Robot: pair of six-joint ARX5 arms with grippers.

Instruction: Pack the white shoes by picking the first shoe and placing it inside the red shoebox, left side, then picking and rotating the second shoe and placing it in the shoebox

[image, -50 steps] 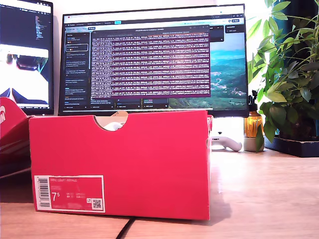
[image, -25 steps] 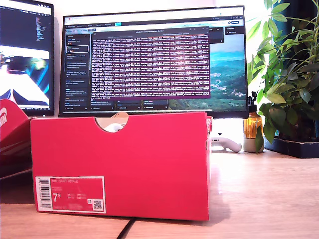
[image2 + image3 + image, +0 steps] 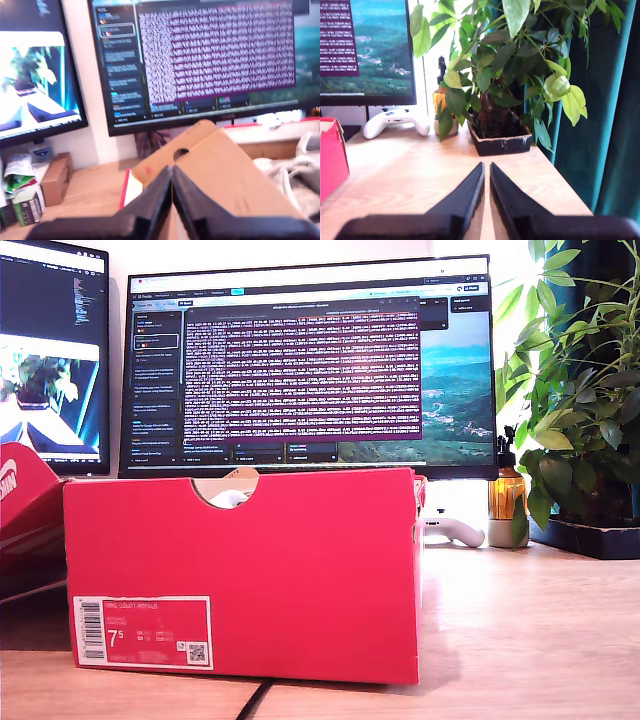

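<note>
The red shoebox (image 3: 240,570) fills the front of the exterior view, its barcode label reading 7.5. Through the half-round notch in its top edge a bit of a white shoe (image 3: 228,497) shows; the rest of the white shoes is hidden by the box wall. No arm shows in the exterior view. My first gripper (image 3: 171,171) is shut and empty above brown cardboard (image 3: 225,170) with a red edge. A pale blurred shape (image 3: 287,175) beside it looks like a shoe. My second gripper (image 3: 486,166) is shut with nothing in it over bare wooden table, the shoebox corner (image 3: 332,155) off to one side.
A red lid (image 3: 25,500) leans at the exterior view's left. Two monitors (image 3: 310,360) stand behind the box. At the exterior view's right are a white game controller (image 3: 455,528), an amber bottle (image 3: 507,490) and a potted plant (image 3: 585,400). Small cartons (image 3: 55,177) sit under the other monitor.
The whole exterior picture, box and monitors alike, has drifted slightly right and down. The image on the monitor at its left has changed. No gripper or shoe movement shows.
</note>
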